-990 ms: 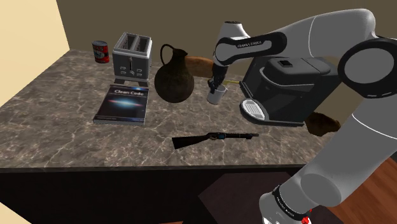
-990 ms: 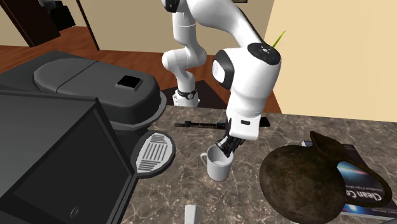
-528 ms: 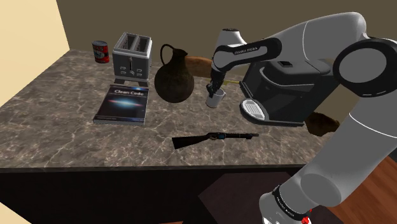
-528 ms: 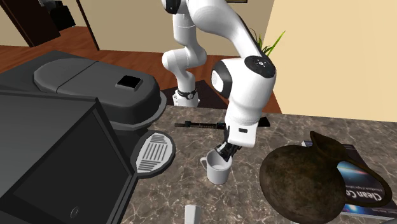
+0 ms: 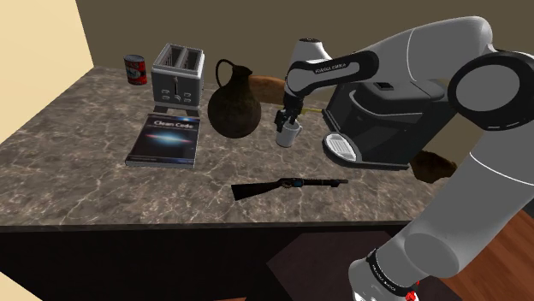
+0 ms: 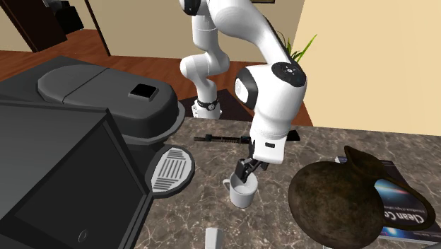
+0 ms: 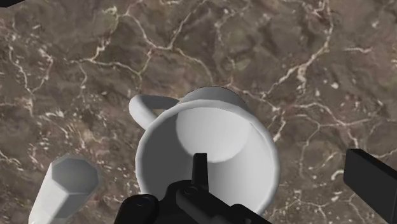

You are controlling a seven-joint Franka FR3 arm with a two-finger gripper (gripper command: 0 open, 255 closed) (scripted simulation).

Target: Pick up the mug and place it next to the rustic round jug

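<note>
The white mug (image 5: 288,133) stands upright on the marble counter (image 5: 86,162), a short way to the shoulder view's right of the dark brown round jug (image 5: 234,107). In the second exterior view the mug (image 6: 242,192) sits between the coffee machine's drip tray and the jug (image 6: 339,201). My gripper (image 5: 285,120) hovers right over the mug's rim, open. In the wrist view one finger (image 7: 199,172) reaches inside the mug (image 7: 210,137) and the other finger (image 7: 372,175) stands well outside its wall, clear of it. The gripper (image 7: 275,156) holds nothing.
A black coffee machine (image 5: 389,115) stands close on the mug's other side. A toaster (image 5: 177,74), a red can (image 5: 135,69) and a book (image 5: 163,139) lie beyond the jug. A black toy rifle (image 5: 287,184) lies nearer the front edge. A small white hexagonal block (image 7: 63,191) stands beside the mug.
The mug was carried a little toward the jug and set down on the counter. The fingers, shut on its rim before, have opened and let it go.
</note>
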